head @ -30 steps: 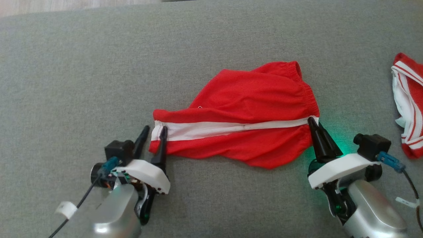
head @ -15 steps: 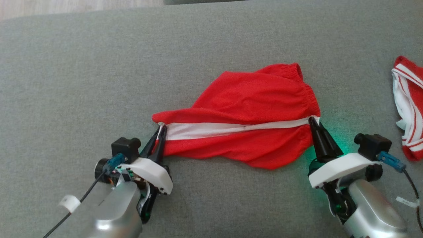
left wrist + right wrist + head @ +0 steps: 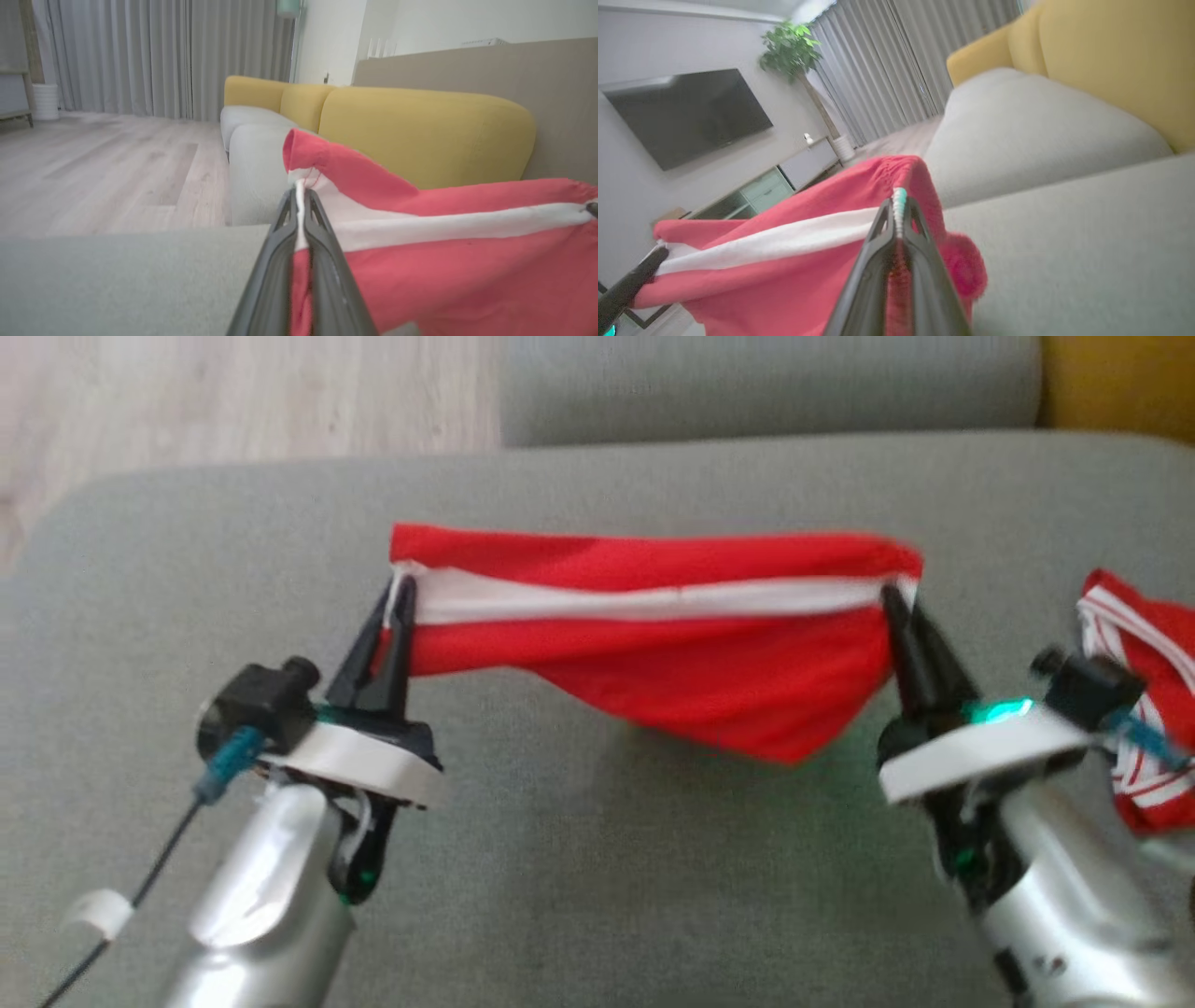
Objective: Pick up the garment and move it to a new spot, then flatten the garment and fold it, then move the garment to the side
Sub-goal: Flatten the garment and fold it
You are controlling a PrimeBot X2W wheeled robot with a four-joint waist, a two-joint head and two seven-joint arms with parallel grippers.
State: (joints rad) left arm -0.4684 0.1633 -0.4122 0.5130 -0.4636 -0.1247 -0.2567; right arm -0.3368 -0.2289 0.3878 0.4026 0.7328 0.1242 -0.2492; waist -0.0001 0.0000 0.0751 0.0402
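Head view: the red garment (image 3: 653, 644) with its white stripe lay crumpled on the grey cushion (image 3: 579, 887) a second ago. Now it hangs clear of it, stretched along the stripe, its lower fold sagging. The left fingers (image 3: 403, 635), spread around the hem a second ago, have clamped onto that end. The right fingers (image 3: 910, 644) stay pinched on the waistband end. The pick-up looks done, and carrying it to a new spot comes next. A second red-and-white garment (image 3: 1134, 644) lies just beside the right arm and could snag.
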